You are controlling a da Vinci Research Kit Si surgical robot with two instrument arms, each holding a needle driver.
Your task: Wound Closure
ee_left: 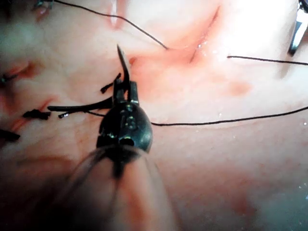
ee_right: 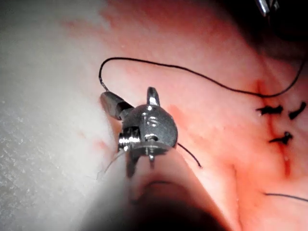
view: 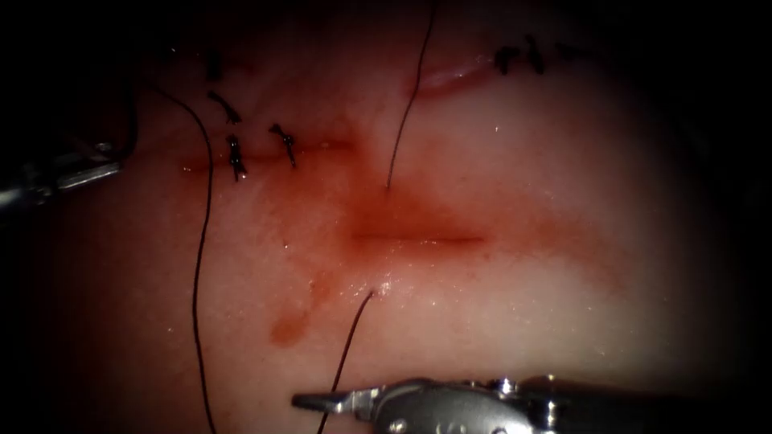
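Starting nearest the scope: right tool (view: 310,399) lies low across the near edge of the tissue (view: 547,321), tip pointing left, jaws open. The thread (view: 350,345) runs right at the jaw tips, and the right wrist view has a strand leaving the tip of the right tool, but it reads as thread passing by the open jaws, not pinched. That strand climbs to a puncture just on the near side of the cut (view: 418,238), toward its left end. The cut itself is a short horizontal line, open, with red fluid (view: 289,328) pooled around it and streaked down to the left. On the far side, a second strand comes out of the tissue and runs straight up out of view. Further back and left of the cut sit finished stitches (view: 236,157) with short dark tails, and a long loop of thread hangs down past them. Left tool (ee_left: 124,89) is well to the left of the cut, clamped on the needle (ee_left: 125,67) around its middle. The needle curves up from the jaws, point free, not in the tissue.
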